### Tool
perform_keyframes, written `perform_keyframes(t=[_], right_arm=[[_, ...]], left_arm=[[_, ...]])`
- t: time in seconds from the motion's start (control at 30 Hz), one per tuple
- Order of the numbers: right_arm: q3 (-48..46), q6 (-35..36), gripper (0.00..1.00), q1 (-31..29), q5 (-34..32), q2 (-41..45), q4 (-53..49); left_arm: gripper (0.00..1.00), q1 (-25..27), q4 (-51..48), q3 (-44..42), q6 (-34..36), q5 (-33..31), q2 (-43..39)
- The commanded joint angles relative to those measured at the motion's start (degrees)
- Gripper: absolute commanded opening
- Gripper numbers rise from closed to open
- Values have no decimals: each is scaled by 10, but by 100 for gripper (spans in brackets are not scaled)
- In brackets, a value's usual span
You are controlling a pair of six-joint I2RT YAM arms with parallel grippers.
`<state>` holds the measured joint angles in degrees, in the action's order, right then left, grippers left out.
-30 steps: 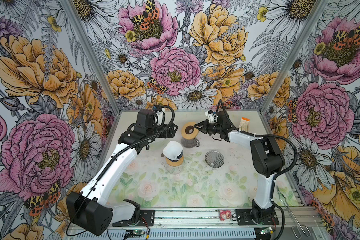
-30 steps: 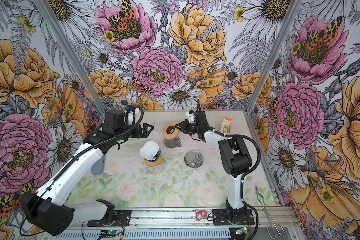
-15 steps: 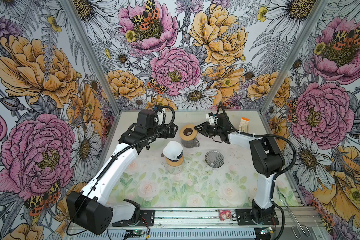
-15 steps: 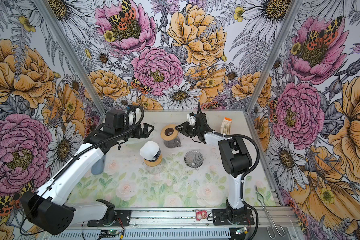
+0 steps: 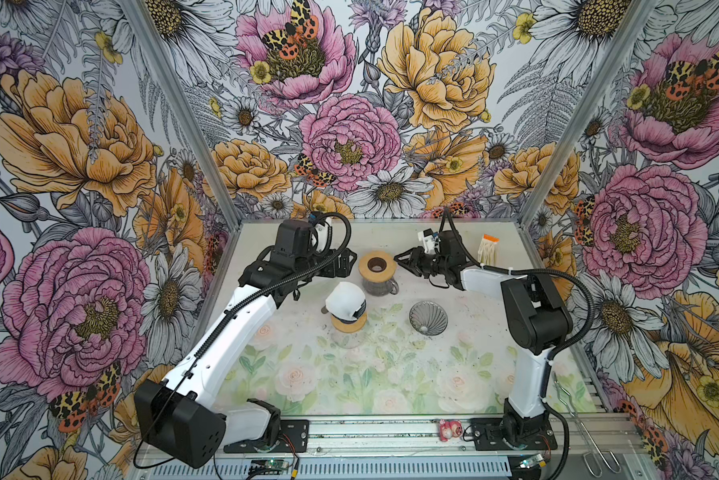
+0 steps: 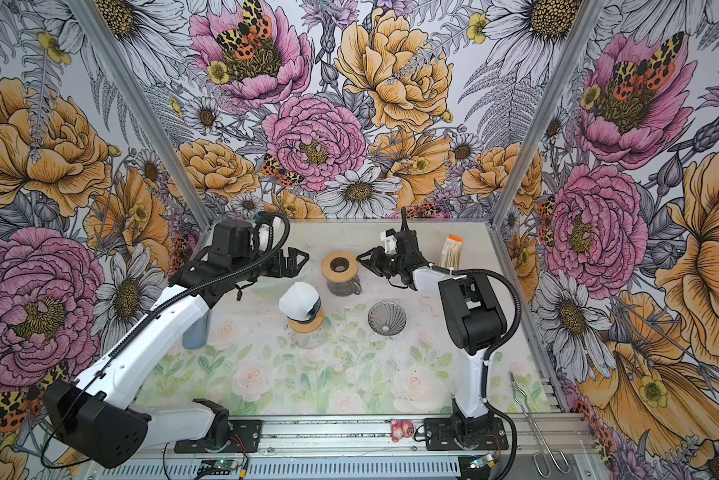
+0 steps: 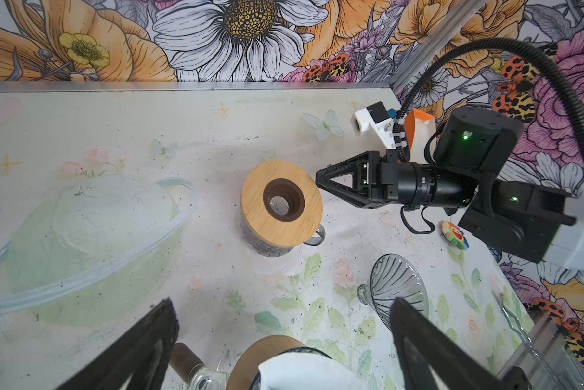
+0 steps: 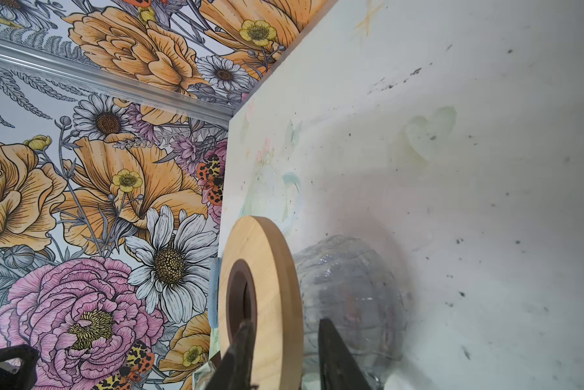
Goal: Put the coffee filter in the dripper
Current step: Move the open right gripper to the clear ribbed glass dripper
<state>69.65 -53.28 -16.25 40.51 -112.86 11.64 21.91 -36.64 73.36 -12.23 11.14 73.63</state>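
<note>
We see the coffee filter point(image 5: 345, 297) point(image 6: 300, 298), a white paper cone, near the middle of the table point(image 5: 349, 386), set like a cap on a stand with a wooden ring point(image 5: 351, 326). Its long axis is close to upright and leans a little: the closed end points up and toward the far left, the mouth faces down onto the stand. The ribbed glass dripper point(image 5: 428, 318) point(image 6: 386, 318) is to its right, apart from it, with the wide mouth turned upward. The left gripper point(image 5: 346, 262) point(image 7: 282, 304) hovers beyond the filter, on its far side, with the fingers spread wide, and it holds nothing. The right gripper point(image 5: 397, 257) point(image 8: 285, 322) is at the right edge of the wooden lid point(image 5: 376, 266) point(image 8: 260, 243) of a glass server point(image 8: 348, 297) at the far side; in the right wrist view its fingers point(image 8: 332, 358) are partly apart with the rim of the lid between them, and we cannot tell whether they touch it.
</note>
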Motion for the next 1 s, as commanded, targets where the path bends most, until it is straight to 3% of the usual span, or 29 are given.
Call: perform_keyframes(t=[0.0, 0.4, 0.67, 0.97], right_arm=[[-1, 34, 35, 3, -19, 49, -21], [-6, 157, 44, 4, -96, 182, -234], [-16, 235, 46, 4, -202, 269, -413], [-43, 269, 50, 5, -277, 340, -535]], left_arm=[[99, 4, -3, 11, -7, -11, 0], [99, 3, -10, 63, 10, 16, 7], [99, 10, -13, 72, 52, 61, 14], [99, 45, -31, 101, 109, 80, 28]])
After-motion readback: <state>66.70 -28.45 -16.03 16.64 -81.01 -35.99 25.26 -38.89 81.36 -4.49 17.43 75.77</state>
